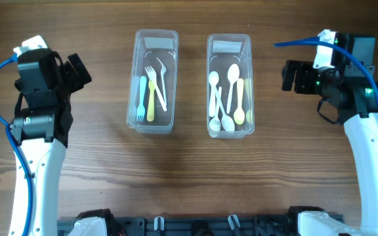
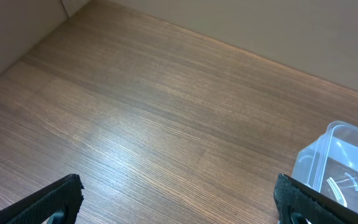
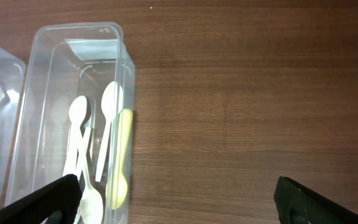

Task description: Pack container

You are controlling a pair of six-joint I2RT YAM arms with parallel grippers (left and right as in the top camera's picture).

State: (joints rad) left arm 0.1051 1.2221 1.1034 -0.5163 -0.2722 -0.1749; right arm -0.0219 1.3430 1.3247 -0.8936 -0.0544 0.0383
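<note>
Two clear plastic containers stand side by side at the table's middle. The left container (image 1: 153, 82) holds several plastic forks, one blue, one yellow, the others white. The right container (image 1: 229, 85) holds several white and yellow plastic spoons; it also shows in the right wrist view (image 3: 67, 118). My left gripper (image 1: 77, 69) is open and empty, held above bare table left of the fork container, whose corner shows in the left wrist view (image 2: 340, 162). My right gripper (image 1: 291, 75) is open and empty, to the right of the spoon container.
The wooden table (image 1: 189, 177) carries only the two containers. A black rail (image 1: 195, 226) runs along the front edge. Blue cables hang off both arms. A pale wall edge shows at the far side in the left wrist view (image 2: 17, 31).
</note>
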